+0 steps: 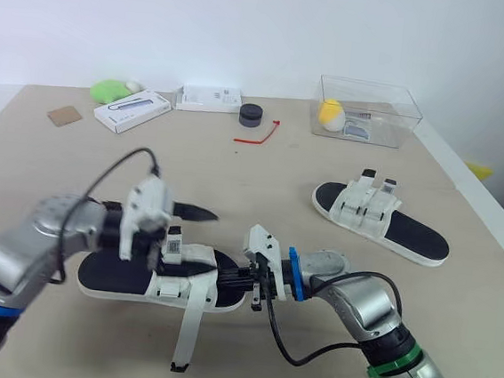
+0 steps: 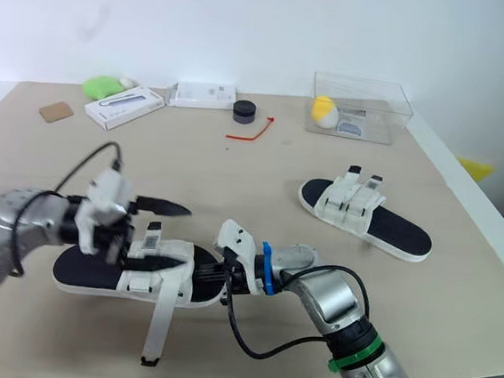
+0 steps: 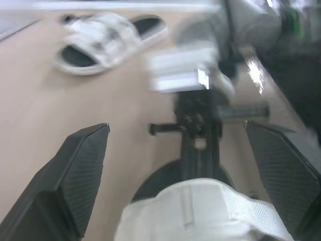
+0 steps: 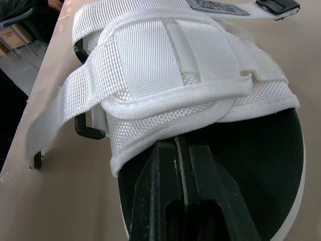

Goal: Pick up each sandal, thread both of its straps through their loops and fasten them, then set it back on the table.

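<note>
Far across the table, well apart from the arms, sit a clear box, white boxes and a red tie. A second sandal lies to the right. The near sandal lies flat by the front edge, one strap trailing loose. The right gripper, fingers clenched together, rests on its black footbed at the toe. The left gripper hovers over the straps, spread wide.

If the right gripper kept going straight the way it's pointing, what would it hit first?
The white straps of the near sandal. The right gripper, fingers shut, lies over the black footbed and points right at them, apparently very close.
</note>
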